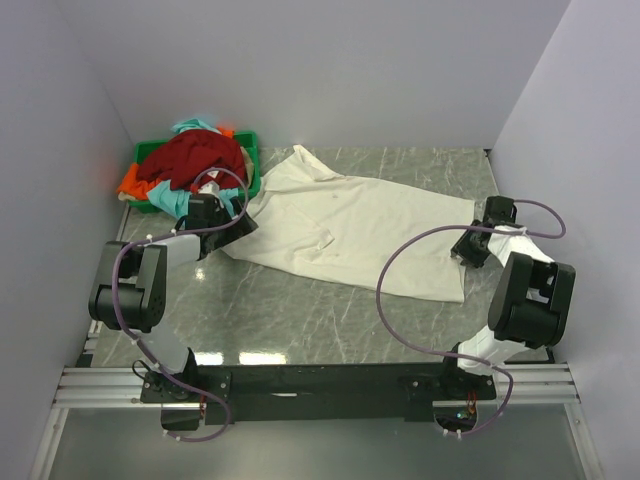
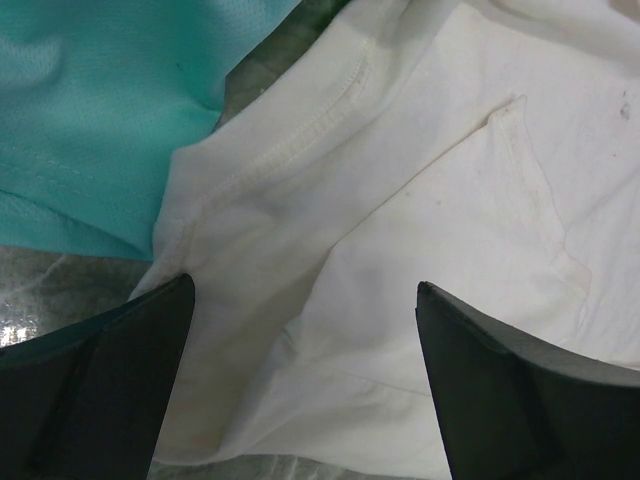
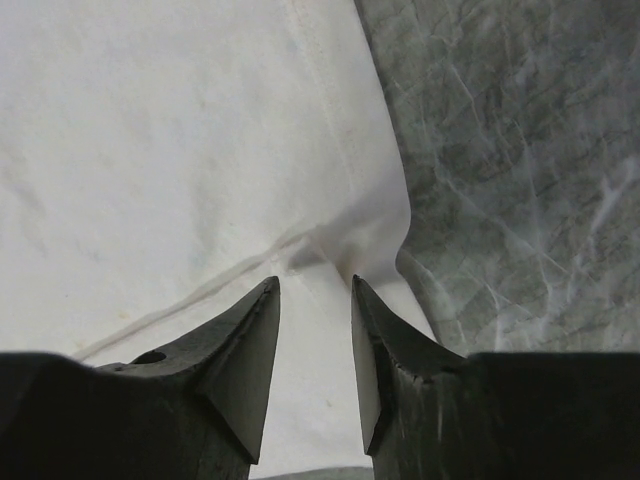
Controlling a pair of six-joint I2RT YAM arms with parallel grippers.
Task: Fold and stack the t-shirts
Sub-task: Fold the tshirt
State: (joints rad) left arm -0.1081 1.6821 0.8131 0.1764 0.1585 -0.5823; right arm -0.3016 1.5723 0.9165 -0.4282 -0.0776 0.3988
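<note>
A cream-white t-shirt (image 1: 360, 225) lies spread out on the grey marbled table (image 1: 300, 310), rumpled toward its left end. My left gripper (image 1: 235, 222) hovers wide open over that left end, where seams and a fold of white cloth (image 2: 430, 180) show between its fingers (image 2: 120, 380). My right gripper (image 1: 466, 252) is at the middle of the shirt's right hem edge, its jaws a narrow way apart with a small pucker of cloth just ahead of the tips. The dark red t-shirt (image 1: 195, 155), teal t-shirt (image 1: 170, 200) and orange t-shirt (image 1: 130, 183) sit heaped together at the back left.
A green plastic bin (image 1: 250, 145) at the back left holds the heap of coloured shirts, and teal cloth (image 2: 90, 110) spills out right beside my left gripper. White walls close in the table on the left, back and right.
</note>
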